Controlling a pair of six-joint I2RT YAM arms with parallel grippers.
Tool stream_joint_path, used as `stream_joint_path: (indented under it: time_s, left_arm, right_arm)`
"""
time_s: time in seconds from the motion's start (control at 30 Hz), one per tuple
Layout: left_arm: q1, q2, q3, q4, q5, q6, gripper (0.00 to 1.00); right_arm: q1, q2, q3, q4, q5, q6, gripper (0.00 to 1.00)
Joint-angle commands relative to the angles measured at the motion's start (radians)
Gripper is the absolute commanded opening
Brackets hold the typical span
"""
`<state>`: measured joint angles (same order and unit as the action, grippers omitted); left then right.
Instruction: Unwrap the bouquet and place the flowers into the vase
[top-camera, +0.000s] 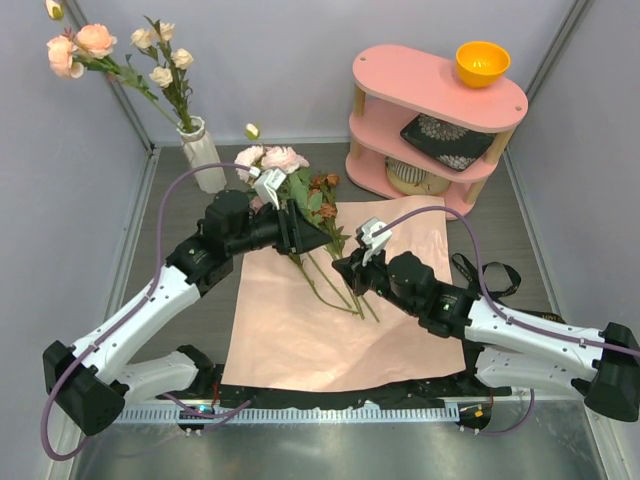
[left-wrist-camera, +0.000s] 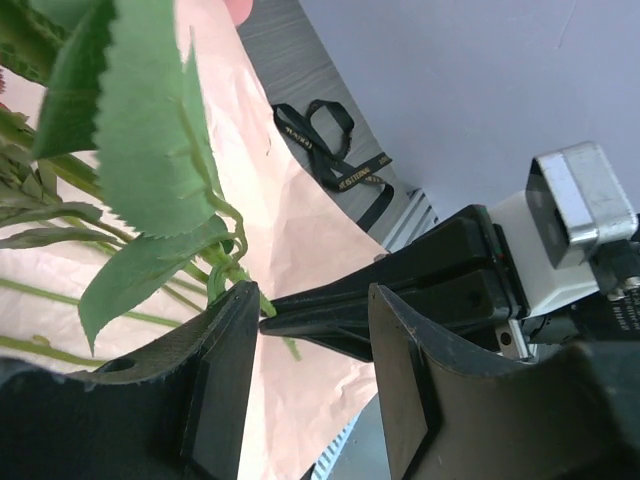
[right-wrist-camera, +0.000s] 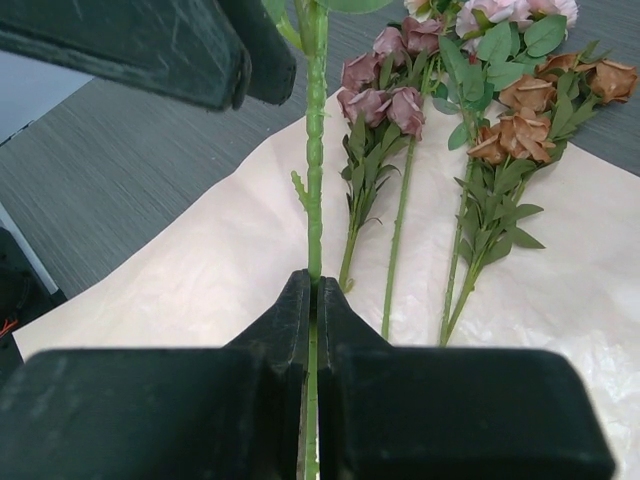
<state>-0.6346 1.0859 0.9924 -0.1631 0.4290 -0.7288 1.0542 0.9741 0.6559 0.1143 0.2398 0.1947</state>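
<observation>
Lying on pink paper (top-camera: 300, 340) mid-worktop (top-camera: 515, 225), the flowers (top-camera: 322, 190) point heads toward the vase (top-camera: 203, 155), stems toward the arms. The right fingers (right-wrist-camera: 280, 330) are clamped on one stem (right-wrist-camera: 316, 150); the left fingers (left-wrist-camera: 225, 380) stand apart. The ribbon's (left-wrist-camera: 330, 150) gold lettering is unreadable.

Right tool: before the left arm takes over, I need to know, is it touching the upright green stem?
Touching. The right wrist view shows the right tool shut on the stem, jaws pressed against both its sides.

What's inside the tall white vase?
Pink and cream roses on green stems stand in the vase. Their stem ends are hidden inside it, and whether there is water cannot be seen.
</observation>
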Motion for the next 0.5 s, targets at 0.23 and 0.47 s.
stream_joint_path:
  time_s: [0.23,0.47]
  left_arm:
    - [-0.039,0.063,0.084,-0.104,-0.033,0.043,0.62]
    - [-0.048,0.085,0.120,-0.098,-0.088,0.048,0.51]
  right_arm:
    - [0.001,-0.081,0.004,-0.005,0.023,-0.031,0.01]
    - [0.001,-0.091,-0.001,-0.018,-0.019,-0.032,0.01]
